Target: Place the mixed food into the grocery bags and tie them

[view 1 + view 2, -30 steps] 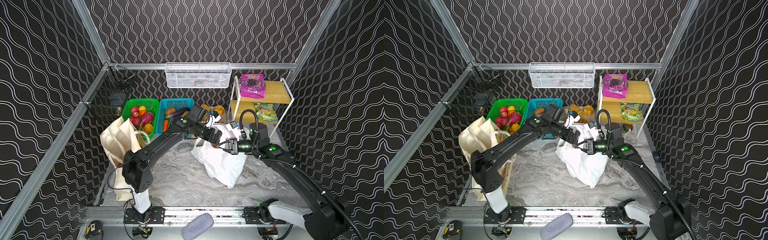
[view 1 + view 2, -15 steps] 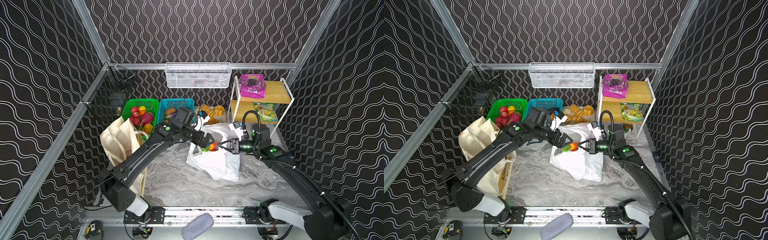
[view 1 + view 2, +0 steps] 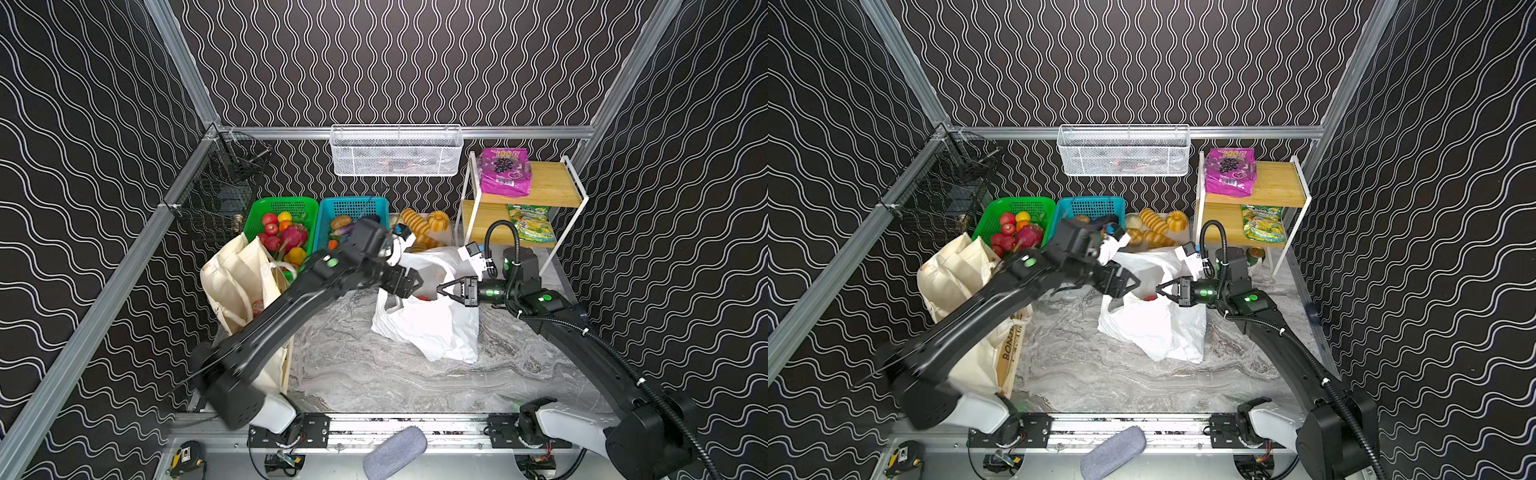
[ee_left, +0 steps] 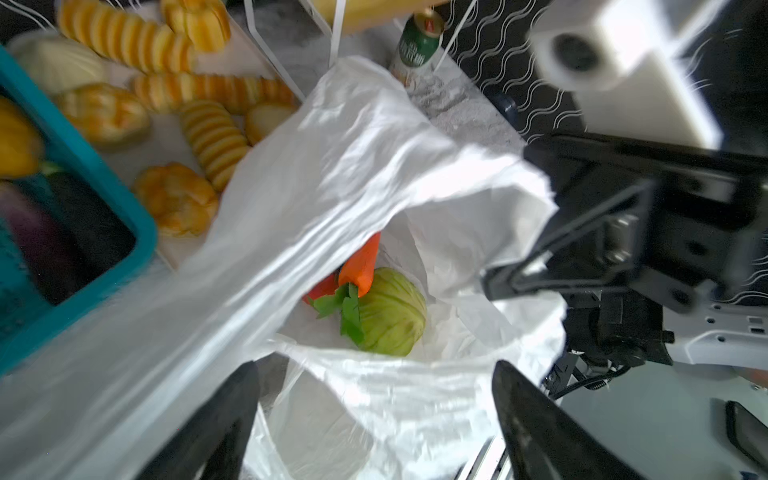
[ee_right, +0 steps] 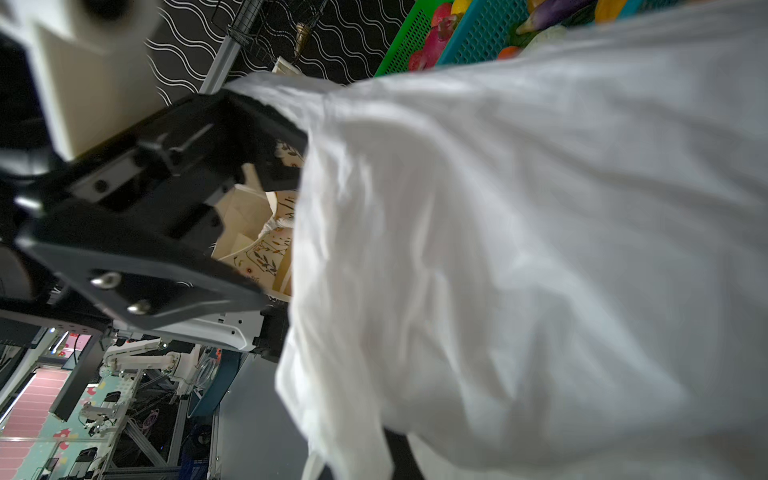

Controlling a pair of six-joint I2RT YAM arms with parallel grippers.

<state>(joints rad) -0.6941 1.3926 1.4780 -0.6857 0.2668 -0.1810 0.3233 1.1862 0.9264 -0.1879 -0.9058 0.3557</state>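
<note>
A white plastic grocery bag [image 3: 432, 328] [image 3: 1154, 328] stands mid-table with its mouth held up. My right gripper [image 3: 442, 289] [image 3: 1160, 289] is shut on the bag's right rim; in the right wrist view the bag [image 5: 519, 249] covers nearly all of that gripper [image 5: 395, 453]. My left gripper [image 3: 405, 282] [image 3: 1125, 282] [image 4: 374, 415] is open just over the left rim, gripping nothing. Inside the bag [image 4: 374, 166] lie a green cabbage [image 4: 390, 311], an orange carrot [image 4: 361, 262] and a red vegetable [image 4: 322, 286]. The cream canvas tote [image 3: 241, 282] [image 3: 955, 274] stands at the left. A purple grape packet [image 3: 503, 172] lies on the shelf.
Behind the bag are a green fruit basket [image 3: 282, 205], a teal vegetable basket [image 3: 353, 205] and golden breads [image 3: 419, 222]. A wooden shelf [image 3: 552, 187] at back right also holds a green-yellow packet [image 3: 532, 222]; a drink can [image 3: 1255, 254] stands under it. A white wire basket [image 3: 395, 151] hangs on the back rail.
The left arm swung and its gripper drew back to the bag's left rim. An orange vegetable seen at its fingertips half a second ago now lies inside the bag. The bag's top stayed at about the same height.
</note>
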